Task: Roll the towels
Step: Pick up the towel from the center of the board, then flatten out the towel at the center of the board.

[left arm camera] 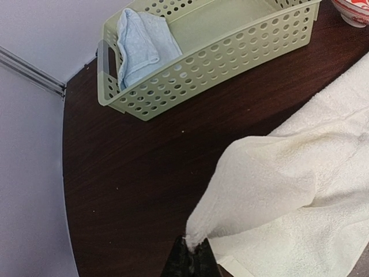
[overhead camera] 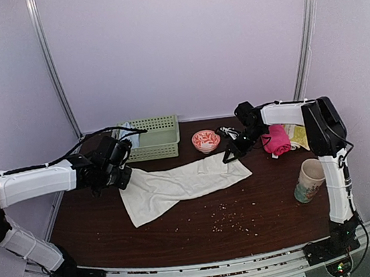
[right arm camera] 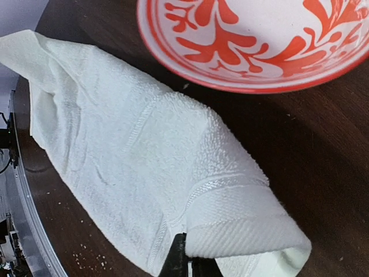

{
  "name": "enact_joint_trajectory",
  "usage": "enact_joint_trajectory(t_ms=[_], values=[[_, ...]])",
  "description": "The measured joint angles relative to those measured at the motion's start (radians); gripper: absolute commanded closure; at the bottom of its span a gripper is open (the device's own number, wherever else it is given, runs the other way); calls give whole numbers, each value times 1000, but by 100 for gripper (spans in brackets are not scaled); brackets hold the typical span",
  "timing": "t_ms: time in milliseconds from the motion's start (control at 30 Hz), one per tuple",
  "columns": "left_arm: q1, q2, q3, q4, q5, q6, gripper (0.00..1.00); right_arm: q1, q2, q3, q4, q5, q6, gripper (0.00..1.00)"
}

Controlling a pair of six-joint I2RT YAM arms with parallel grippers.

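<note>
- The white towel [overhead camera: 177,183] lies spread and rumpled on the table [overhead camera: 258,197], just on the near side of the bowl [right arm camera: 248,34]. It runs from there off toward the left arm's side.
- The right gripper [right arm camera: 185,254] is clamped tight on the towel's hemmed end, close beside the bowl. The hem is doubled over above its fingertips.
- The left gripper [left arm camera: 190,248] is closed too, pinching the corner farthest from the bowl. That corner stands up in a small peak off the table.
- The blue towel [left arm camera: 141,46] sits bundled in the basket [left arm camera: 230,63], at the end farthest from the bowl. The basket stands near the bowl on the left arm's side.
- I can't tell whether the blue one is properly rolled or only folded.
- The white towel looks light, thin and limp. I'd expect it to sag and crease rather than hold a straight edge.
- The woven hem and the corners look like the firmest places to grip. Held taut between two corners of one end, it should roll more evenly.
- With the bowl this close to the right gripper, a careless sweep could knock it.
</note>
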Motion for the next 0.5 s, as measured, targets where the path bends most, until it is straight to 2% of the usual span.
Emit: enact_joint_trajectory(t_ms=[100, 200, 367, 500], values=[[0, -22, 0, -6, -5, 0, 100, -14, -126, -76, -12, -28, -11, 100], [0, -100, 0, -11, -17, -2, 100, -43, -272, -85, -50, -80, -39, 100], [3, -330, -1, 1, 0, 3, 100, -89, -499, -85, -137, -179, -123, 100], [3, -542, -25, 50, 113, 31, 100, -97, -659, -160, -216, -252, -235, 100]])
